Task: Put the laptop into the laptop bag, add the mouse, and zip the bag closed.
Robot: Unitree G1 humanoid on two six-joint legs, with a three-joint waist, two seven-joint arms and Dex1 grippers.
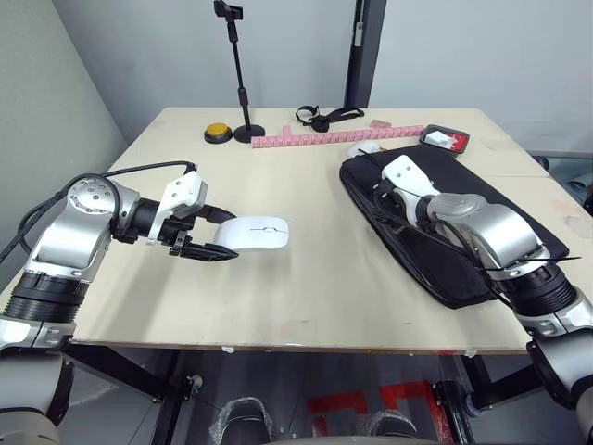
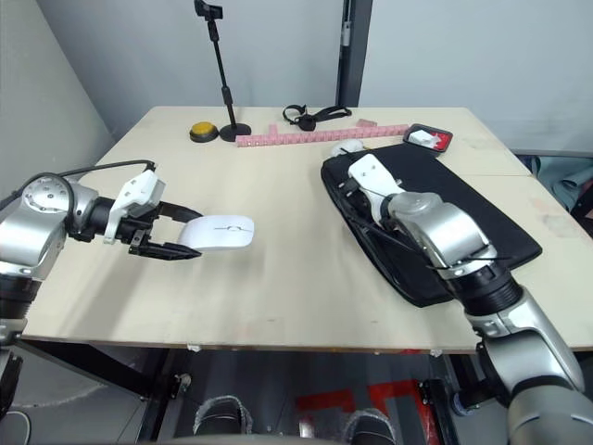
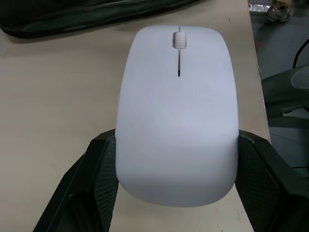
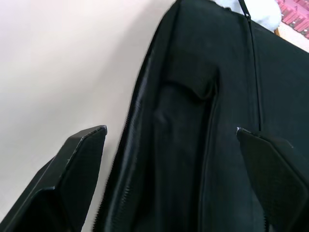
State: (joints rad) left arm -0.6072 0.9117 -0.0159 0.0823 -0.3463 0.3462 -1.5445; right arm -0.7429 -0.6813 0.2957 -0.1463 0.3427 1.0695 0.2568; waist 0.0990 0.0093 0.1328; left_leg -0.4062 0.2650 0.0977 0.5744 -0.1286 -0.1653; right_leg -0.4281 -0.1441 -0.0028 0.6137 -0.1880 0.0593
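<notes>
The white mouse lies left of the table's middle. My left gripper reaches in from the left, and its black fingers press against both sides of the mouse's rear end. It is shut on the mouse. The black laptop bag lies flat on the right side of the table. My right gripper is open over the bag's left edge, one finger over the bare table and the other over the fabric. The laptop is hidden.
At the back stand a yellow button, a phone stand, a pink ruler, a black strap and a small black tray. A white object peeks out behind the bag.
</notes>
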